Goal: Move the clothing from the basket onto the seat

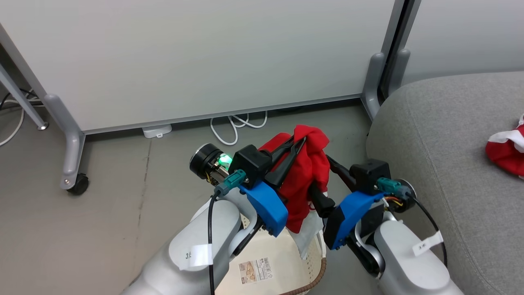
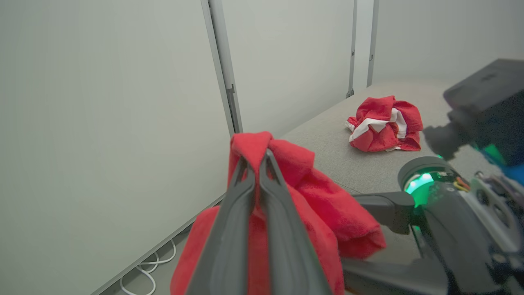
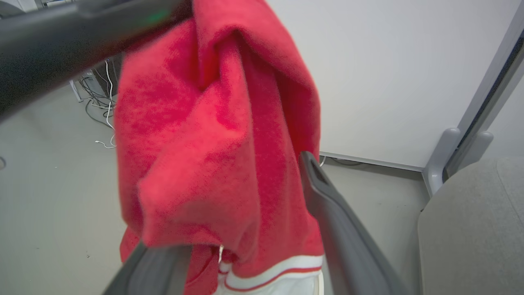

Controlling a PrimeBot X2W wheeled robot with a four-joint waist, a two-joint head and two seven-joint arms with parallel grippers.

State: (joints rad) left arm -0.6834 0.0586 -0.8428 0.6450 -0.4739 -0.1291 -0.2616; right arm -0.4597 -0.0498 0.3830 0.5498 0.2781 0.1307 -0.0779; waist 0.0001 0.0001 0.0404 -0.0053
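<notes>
My left claw (image 1: 298, 142) is pressed together, pinching the top fold of one red garment (image 1: 305, 176), which hangs over the basket (image 1: 321, 268). The white hem is low and I can't tell if it touches. My right claw (image 3: 224, 201) is spread with cloth between the fingers, one fingertip hidden behind fabric. My arms cover most of the basket. The sticker (image 1: 254, 271) on its floor has a barcode, but the print is unreadable. The forearm tags (image 1: 196, 255) are too small to read. The second red garment (image 1: 505, 149) lies crumpled on the grey seat (image 1: 442, 143), cut off at the head view's edge. A white partition panel (image 1: 196, 57) and white cables (image 1: 237, 125) are behind.
</notes>
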